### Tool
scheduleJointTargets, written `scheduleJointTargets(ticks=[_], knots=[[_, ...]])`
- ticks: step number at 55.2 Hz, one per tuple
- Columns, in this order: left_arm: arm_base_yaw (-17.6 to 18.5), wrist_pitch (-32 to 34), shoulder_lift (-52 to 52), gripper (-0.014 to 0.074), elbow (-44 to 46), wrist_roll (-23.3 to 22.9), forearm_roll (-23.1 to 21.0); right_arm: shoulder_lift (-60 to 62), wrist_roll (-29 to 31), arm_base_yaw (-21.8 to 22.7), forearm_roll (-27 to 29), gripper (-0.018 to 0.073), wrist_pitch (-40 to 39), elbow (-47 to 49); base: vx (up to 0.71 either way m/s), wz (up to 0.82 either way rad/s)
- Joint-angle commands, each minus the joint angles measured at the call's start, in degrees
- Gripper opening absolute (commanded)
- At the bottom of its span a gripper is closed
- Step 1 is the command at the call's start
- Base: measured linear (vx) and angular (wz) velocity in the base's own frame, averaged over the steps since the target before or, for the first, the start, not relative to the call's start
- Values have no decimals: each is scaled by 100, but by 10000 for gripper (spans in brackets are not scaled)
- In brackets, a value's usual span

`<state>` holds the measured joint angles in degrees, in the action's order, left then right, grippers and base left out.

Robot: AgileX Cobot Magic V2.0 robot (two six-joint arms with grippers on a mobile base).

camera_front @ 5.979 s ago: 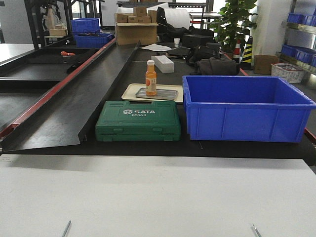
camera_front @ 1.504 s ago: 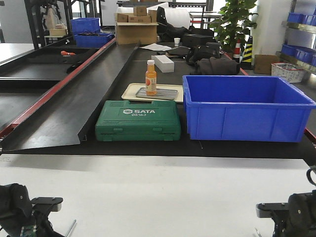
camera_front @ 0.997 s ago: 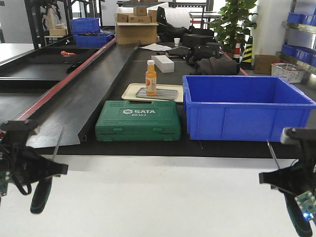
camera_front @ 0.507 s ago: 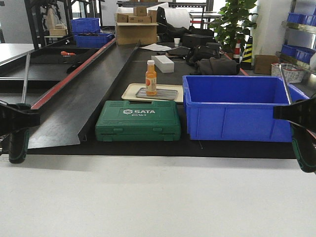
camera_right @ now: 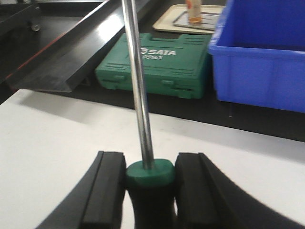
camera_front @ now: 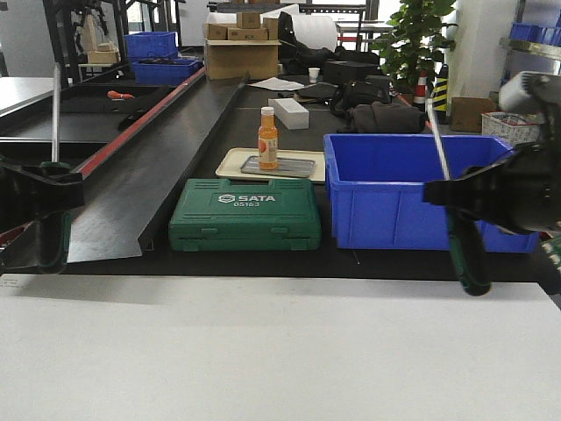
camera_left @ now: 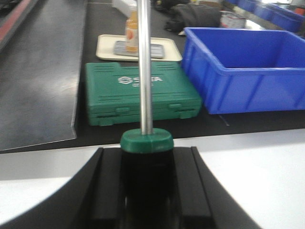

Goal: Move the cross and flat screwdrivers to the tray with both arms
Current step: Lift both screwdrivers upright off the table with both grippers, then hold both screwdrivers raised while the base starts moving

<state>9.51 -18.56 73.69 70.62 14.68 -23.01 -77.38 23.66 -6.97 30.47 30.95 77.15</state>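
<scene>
Wrist views: left screwdriver & right screwdriver tips cut off at top (cross vs flat unclear).

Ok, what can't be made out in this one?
Left screwdriver tip: left wrist view, cut off by the top edge; cross or flat unknown.
Right screwdriver tip: right wrist view, same.
Both tips: front view, too small.
Grey tray: front view, partly hidden by the orange bottle.

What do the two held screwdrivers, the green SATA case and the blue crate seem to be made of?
The left screwdriver and right screwdriver: shafts look like polished steel, silver with bright highlights; green collars matte, probably plastic or rubber. The green case: moulded plastic, judging by its ribs and latches. The blue crate: likely rigid plastic, uniform colour, slight sheen.
</scene>
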Motion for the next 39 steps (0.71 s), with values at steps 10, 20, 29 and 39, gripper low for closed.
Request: scheduleJointTargets(ticks=[10,20,29,39], knots=[[96,262,-193,3,199,67,-131,113,76,-490,73,-8,-903,217,0,0],[96,182,-193,3,192,67,-125,120,125,-490,-22,-8,-841,217,0,0],[90,156,-193,3,192,67,-126,112,120,-490,-17,-8,-841,217,0,0],[90,156,-193,3,192,67,-126,112,120,-490,-17,-8,-841,217,0,0]])
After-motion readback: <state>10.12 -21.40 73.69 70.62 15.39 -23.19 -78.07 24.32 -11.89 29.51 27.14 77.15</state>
